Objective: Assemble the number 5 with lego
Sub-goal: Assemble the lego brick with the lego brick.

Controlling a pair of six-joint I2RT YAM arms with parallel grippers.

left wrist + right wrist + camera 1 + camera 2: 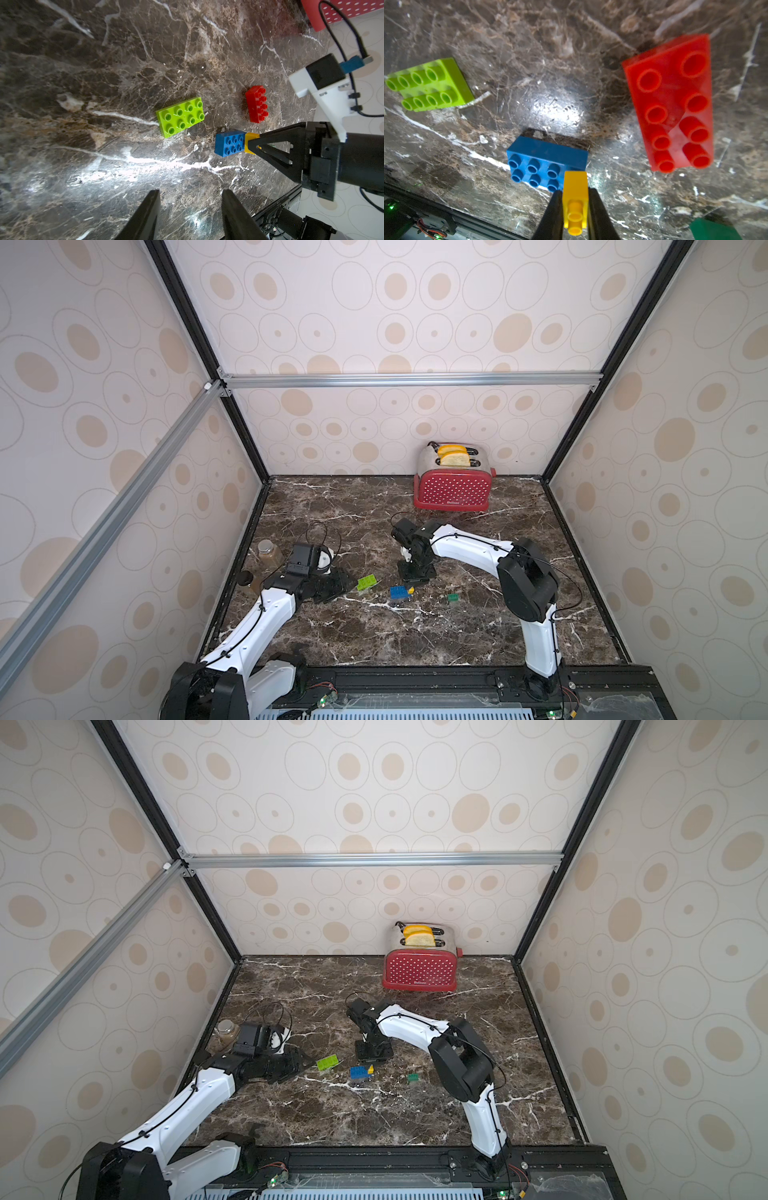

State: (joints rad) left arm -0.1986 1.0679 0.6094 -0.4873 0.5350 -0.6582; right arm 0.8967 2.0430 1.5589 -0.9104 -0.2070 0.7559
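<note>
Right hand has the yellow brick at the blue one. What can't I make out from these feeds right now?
- Red brick: absent from both top views, hidden under the right hand.
- Dark green brick: cut off by the right wrist view's edge; tiny in both top views.
- Whether yellow brick is seated on blue brick: contact hidden by the brick itself and fingers in wrist views; too small in top views.

Free room is left across the front of the table (395,639); the middle is taken by lego (367,582), the back by the toaster (453,489).
</note>
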